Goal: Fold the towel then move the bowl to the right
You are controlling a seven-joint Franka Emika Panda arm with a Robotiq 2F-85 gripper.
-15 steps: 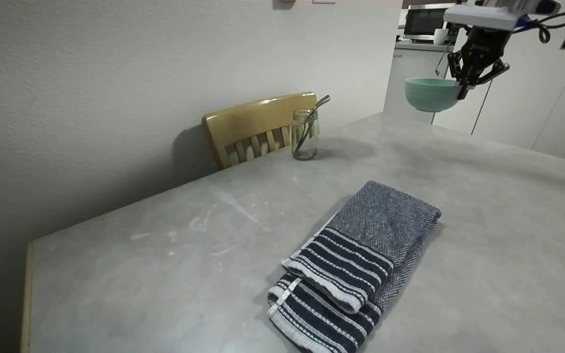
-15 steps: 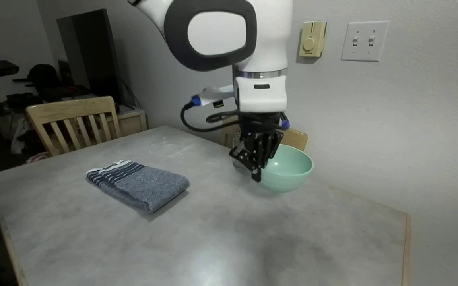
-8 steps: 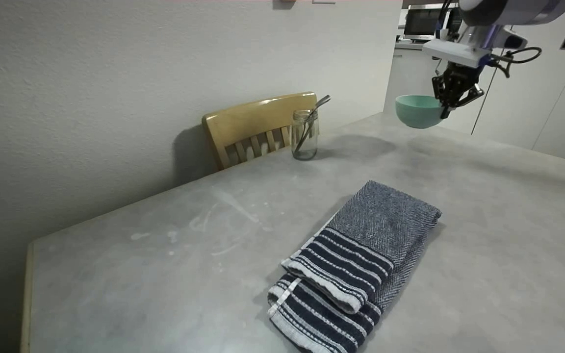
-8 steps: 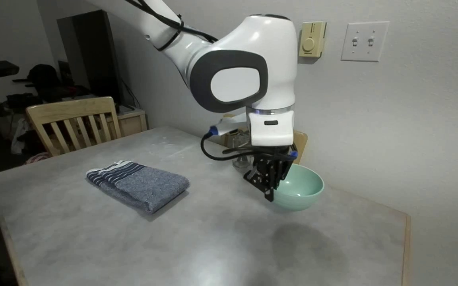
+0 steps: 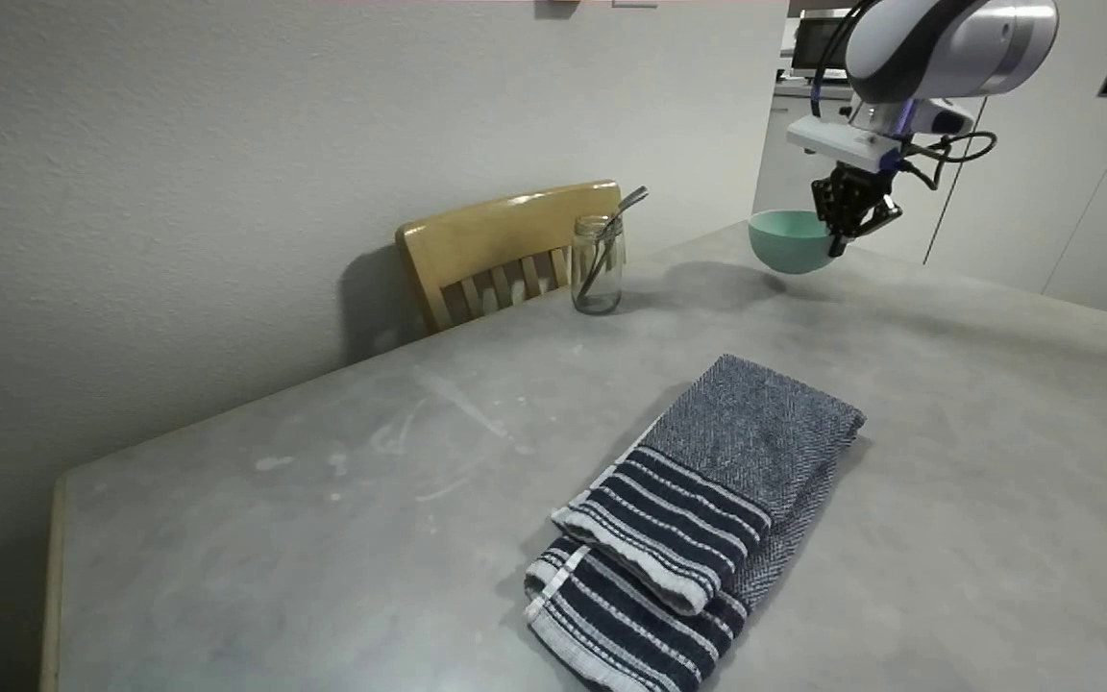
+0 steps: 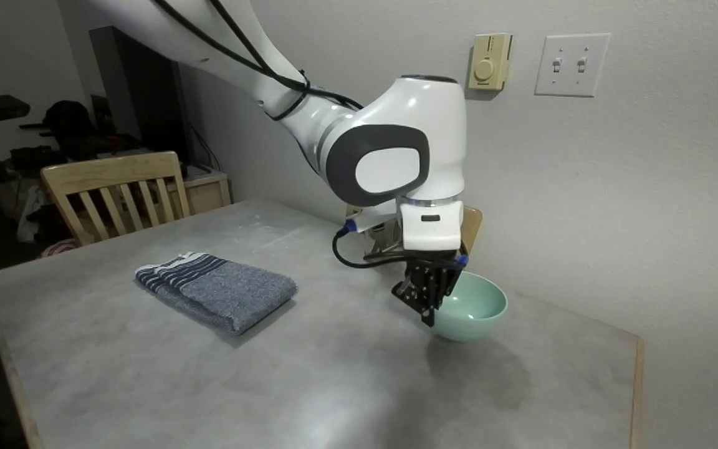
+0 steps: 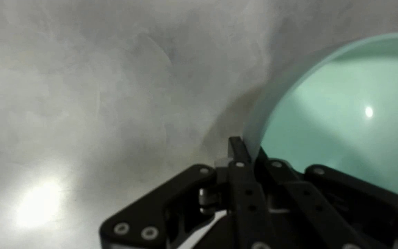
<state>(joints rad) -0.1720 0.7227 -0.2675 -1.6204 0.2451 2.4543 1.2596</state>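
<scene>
Gripper [image 7: 249, 151] observed clamped on the rim of the mint-green bowl [image 6: 473, 310], one finger [image 7: 237, 152] outside the wall and the other inside; the hold looks firm but bears on one edge only. The bowl's base appears just above the table [image 6: 147, 386], with the shadow [image 6: 480, 374] offset below; contact at any point cannot be confirmed. Rim looks slightly tilted. Step in hand is judged to be the set-down, late in the task. Recommended: descend slowly and straight, letting the base settle level before it takes weight, since a one-sided grip may let the far side sag or rock. Part the fingers only upon full contact, then rise vertically so the inner one does not drag the wall. In an exterior view, a glass jar [image 5: 598, 279] with a metal utensil [image 5: 631, 199] stands picture-left of the bowl; avoid drifting toward it. Grey towel [image 5: 755, 432], striped navy and white, lies folded, well apart from the bowl; no correction judged necessary.
</scene>
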